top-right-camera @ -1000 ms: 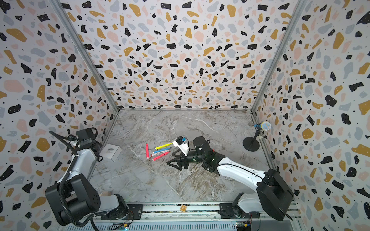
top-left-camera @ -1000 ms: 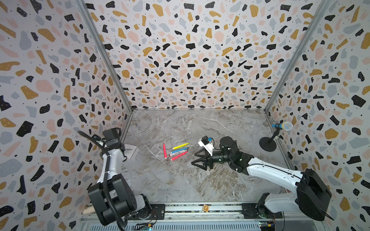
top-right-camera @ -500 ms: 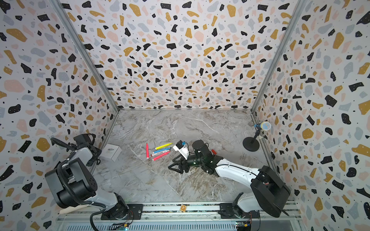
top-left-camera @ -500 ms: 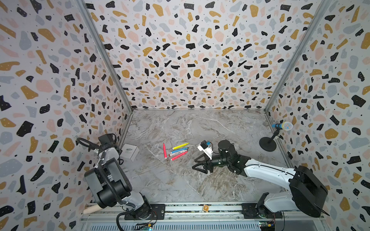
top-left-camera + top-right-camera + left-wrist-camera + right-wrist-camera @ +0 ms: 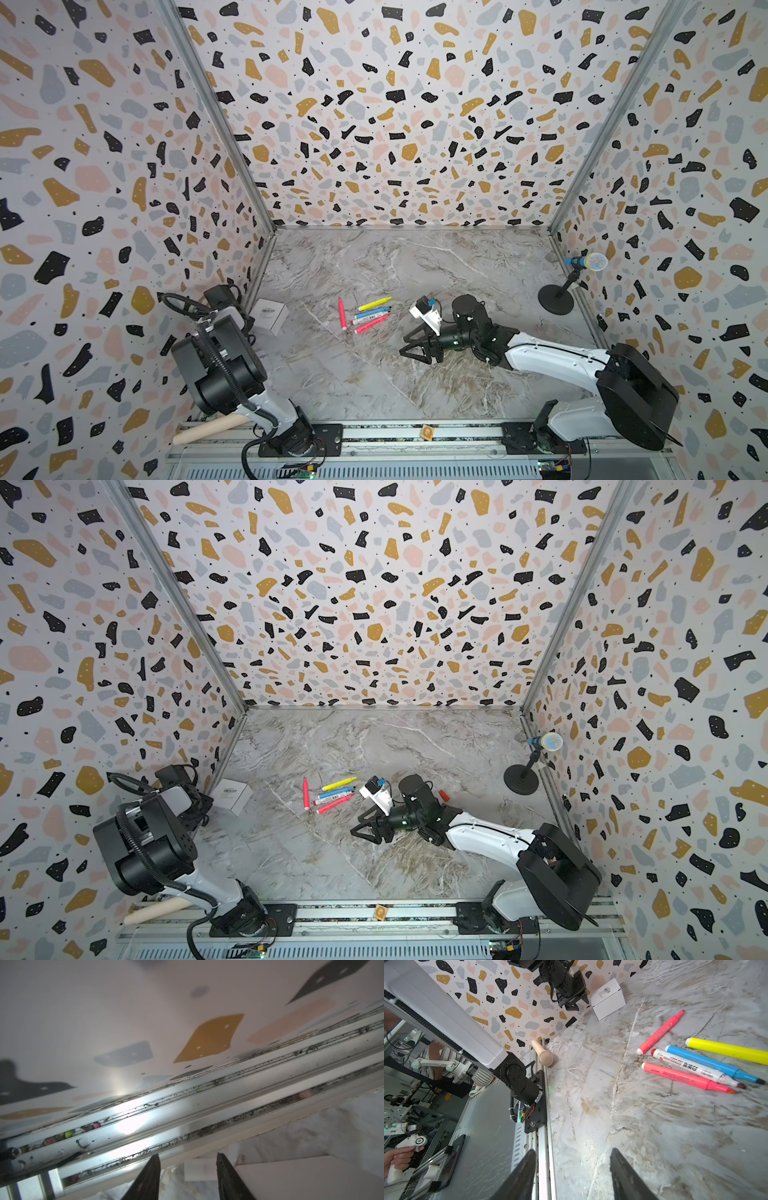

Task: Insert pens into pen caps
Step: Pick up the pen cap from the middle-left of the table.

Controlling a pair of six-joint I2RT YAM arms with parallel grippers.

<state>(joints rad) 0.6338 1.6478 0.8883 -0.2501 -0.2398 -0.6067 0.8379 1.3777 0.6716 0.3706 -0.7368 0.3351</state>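
Well, our right gripper (image 5: 571, 1153) lies low over the table (image 5: 654, 1136), its two black wedge-shaped fingers (image 5: 525, 1169) spread apart with nothing between them. Our left gripper (image 5: 188, 1157) is spread and empty too, its dark tapered fingertips (image 5: 152, 1169) facing a grimy, slotted aluminium rail (image 5: 187, 1103) at the foot of the speckled left wall (image 5: 104, 1012).

Just beside that left gripper sits the only container we see, a small white cardboard box (image 5: 608, 998) with a barcode label on top. It is shut, so we cannot tell what is in it.

Near the right gripper, but clear of it, the pens (image 5: 370, 318) lie flat on the table. Four are packed side by side in a loose fan: a yellow pen (image 5: 726, 1050), a light blue pen (image 5: 708, 1062), a white pen (image 5: 691, 1066) with printed lettering and a red end, and a pink pen (image 5: 685, 1077). Their barrels are smooth, glossy plastic, and the tips we can see are bare. A second pink pen (image 5: 661, 1032) lies alone at an angle, between the fan and the box. A stubby red-orange cap (image 5: 444, 796) rests on the table behind the right arm (image 5: 486, 833), apart from the pens.

The table has a grey, veined marble pattern. A beige microphone (image 5: 543, 1053) lies at the front left corner, and a blue-handled microphone (image 5: 586, 262) stands on a round black base by the right wall.
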